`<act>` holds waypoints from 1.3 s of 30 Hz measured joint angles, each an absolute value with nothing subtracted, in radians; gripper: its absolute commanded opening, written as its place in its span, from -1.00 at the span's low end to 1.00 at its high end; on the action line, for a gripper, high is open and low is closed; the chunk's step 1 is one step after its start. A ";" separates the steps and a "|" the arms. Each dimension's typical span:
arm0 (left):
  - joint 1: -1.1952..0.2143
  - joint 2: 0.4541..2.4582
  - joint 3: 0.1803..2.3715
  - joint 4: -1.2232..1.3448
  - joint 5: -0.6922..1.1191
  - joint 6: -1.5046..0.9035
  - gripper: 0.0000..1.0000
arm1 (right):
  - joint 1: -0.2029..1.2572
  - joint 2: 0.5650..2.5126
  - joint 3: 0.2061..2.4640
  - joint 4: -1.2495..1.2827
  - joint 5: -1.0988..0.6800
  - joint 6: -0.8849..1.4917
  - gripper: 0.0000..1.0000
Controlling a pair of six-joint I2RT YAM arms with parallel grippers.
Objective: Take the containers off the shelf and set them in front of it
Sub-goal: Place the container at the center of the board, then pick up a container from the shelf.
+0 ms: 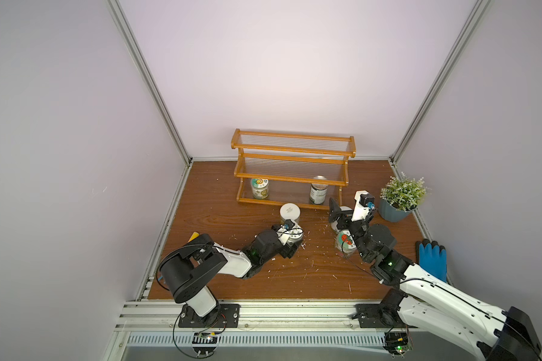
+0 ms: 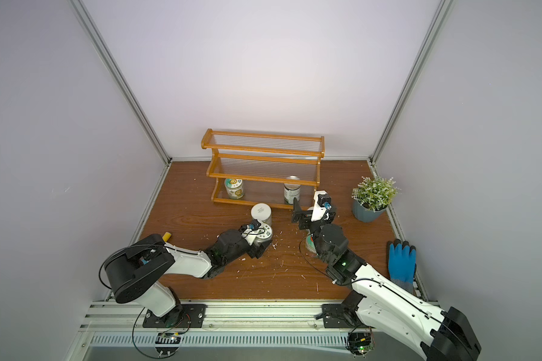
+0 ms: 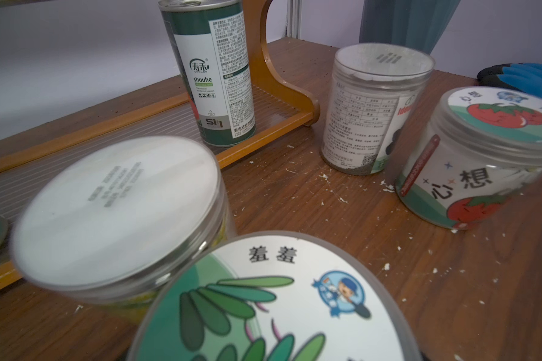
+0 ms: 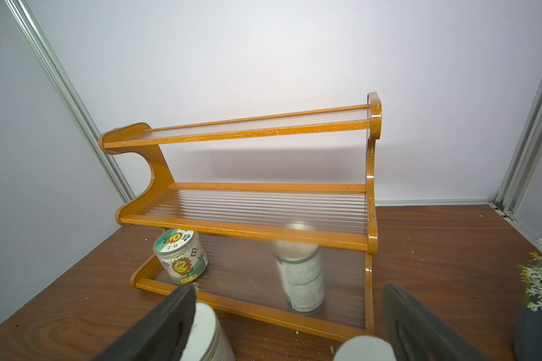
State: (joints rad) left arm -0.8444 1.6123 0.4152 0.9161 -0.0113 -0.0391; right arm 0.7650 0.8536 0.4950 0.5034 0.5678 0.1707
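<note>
On the shelf's (image 1: 291, 152) bottom tier, the sunflower jar (image 1: 260, 188) and metal can (image 1: 318, 190) are left; four jars (image 1: 290, 213) sit in front. My right gripper (image 4: 288, 293) gapes; the left gripper holds a jar.

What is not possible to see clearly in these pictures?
- Silver can: right wrist view, blurred, its top behind the ribbed shelf tier.
- Yellow thing: a top view, mostly covered by the left arm.
</note>
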 measured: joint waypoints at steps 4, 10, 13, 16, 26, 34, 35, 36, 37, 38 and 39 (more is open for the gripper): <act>-0.844 1.611 0.413 0.916 -0.032 -0.051 0.76 | 0.762 0.862 0.495 0.505 0.564 0.171 0.98; -0.844 1.603 0.405 0.917 -0.043 -0.060 0.97 | 0.758 0.873 0.495 0.510 0.544 0.171 0.98; -0.844 1.597 0.405 0.918 -0.046 -0.061 1.00 | 0.757 0.873 0.495 0.512 0.543 0.171 0.98; -0.844 1.591 0.405 0.918 -0.047 -0.064 1.00 | 0.757 0.873 0.495 0.512 0.542 0.171 0.98; -0.844 1.409 0.392 0.842 -0.047 -0.095 1.00 | 0.750 0.916 0.495 0.515 0.525 0.173 0.98; -0.844 1.184 0.390 0.679 -0.056 -0.104 1.00 | 0.748 1.085 0.515 0.530 0.506 0.182 0.98; -0.844 1.153 0.390 0.651 -0.063 -0.101 1.00 | 0.745 1.110 0.522 0.530 0.504 0.184 0.98; -0.844 1.125 0.394 0.622 -0.076 -0.099 1.00 | 0.744 1.132 0.529 0.531 0.499 0.185 0.98; -0.844 1.105 0.398 0.598 -0.089 -0.097 1.00 | 0.744 1.150 0.535 0.533 0.497 0.187 0.98; -0.844 1.087 0.407 0.570 -0.104 -0.095 1.00 | 0.743 1.169 0.542 0.536 0.494 0.189 0.98; -0.842 1.072 0.414 0.548 -0.115 -0.092 1.00 | 0.742 1.187 0.548 0.542 0.492 0.191 0.98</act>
